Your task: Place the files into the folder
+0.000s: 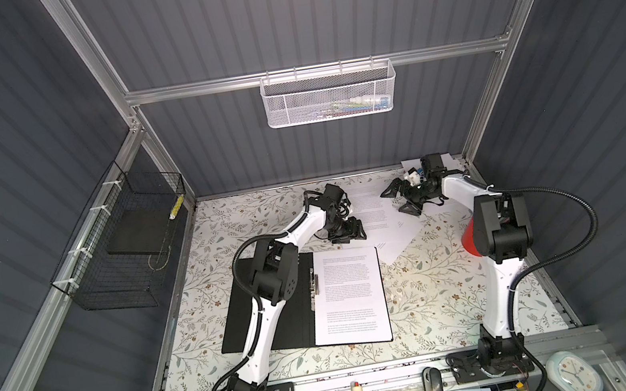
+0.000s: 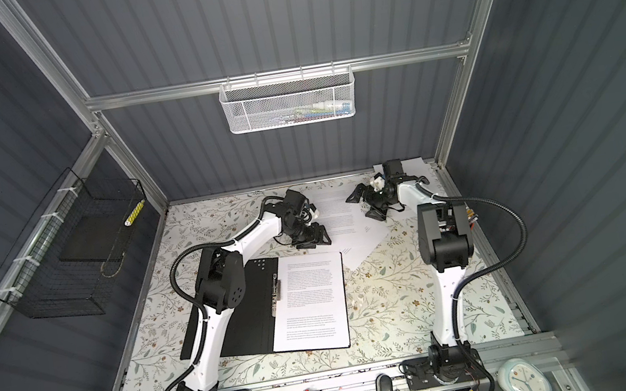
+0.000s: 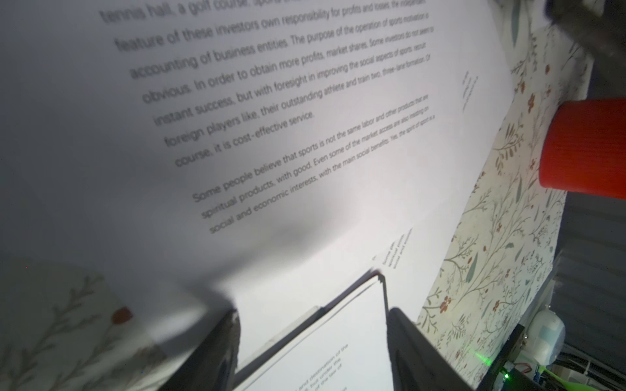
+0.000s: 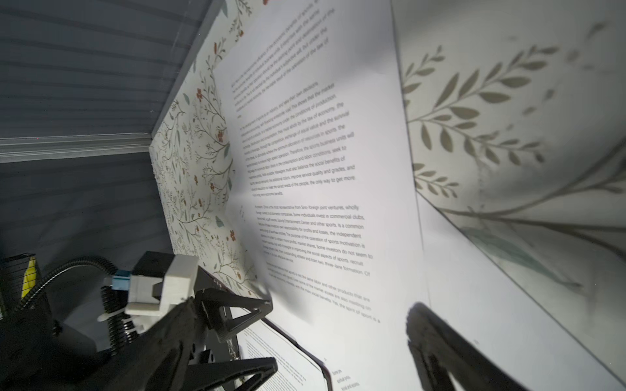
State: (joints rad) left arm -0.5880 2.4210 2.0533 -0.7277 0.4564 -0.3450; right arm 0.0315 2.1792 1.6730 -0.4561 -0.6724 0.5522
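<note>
Floral-patterned tabletop [image 1: 443, 290], seen from above.

Nearest, lower centre of both top views: a flat folder [image 1: 295, 312], black inside, lies open and flat, with a metal spine clip [image 1: 314, 289] down its middle. One white paper sheet printed with small black text [image 1: 349, 296] lies square on the folder's right half, its left edge at the clip. Cannot tell whether the clip pins it. The left half is bare, with the left arm crossing above it.

Just past the folder's far edge: the black left end effector [image 1: 348, 233], low over the tabletop. Jaws apart, nothing clamped. The left wrist view shows the folder's far corner through the gap. In the right wrist view one fingertip [image 4: 244, 299] meets the near corner of the loose sheets, which bulges up there.

Loose white printed sheets [image 1: 377, 212]: an overlapping fan, upper centre-right, lying on the tabletop outside the folder.

Beyond them: the right end effector [image 1: 398, 200], low over the fan's far side, jaws spread wide, empty. Contact with the paper unclear.

Right edge, behind the right arm's elbow: a red ribbed cylindrical object [image 1: 468, 238], apart from the sheets.
</note>
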